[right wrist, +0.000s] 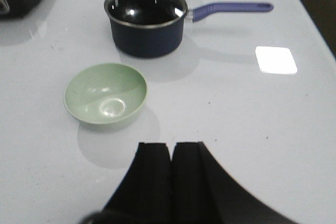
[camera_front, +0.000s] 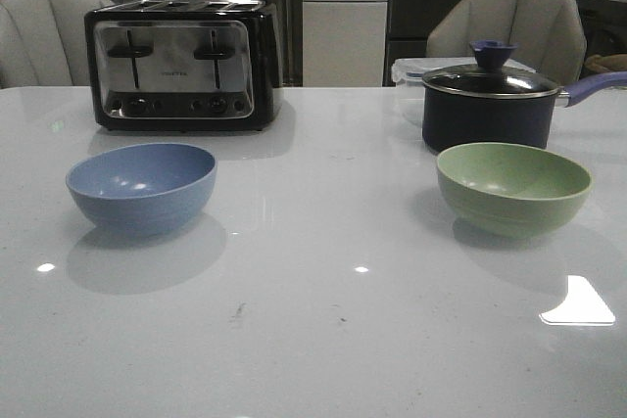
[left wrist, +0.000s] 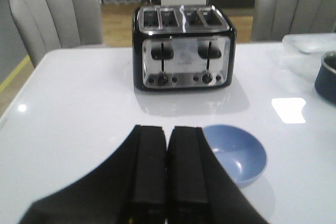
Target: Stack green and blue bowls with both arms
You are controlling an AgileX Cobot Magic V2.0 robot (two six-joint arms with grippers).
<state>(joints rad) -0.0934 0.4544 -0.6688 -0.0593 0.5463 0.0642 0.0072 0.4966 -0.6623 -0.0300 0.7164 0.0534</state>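
Both bowls apart, our grippers empty

Our left gripper is closed above the table, blue bowl just beside it; our right gripper is closed, green bowl near.

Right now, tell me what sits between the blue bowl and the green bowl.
Nothing: in the front view only bare white table separates the blue bowl and green bowl.

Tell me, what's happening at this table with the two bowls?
Nothing is being handled yet. The blue bowl sits in front of the toaster, and the green bowl sits apart from it, near the lidded saucepan. Both are upright and empty. The left gripper and right gripper hang above the table, fingers together, each near its own bowl. Stacking hasn't started.
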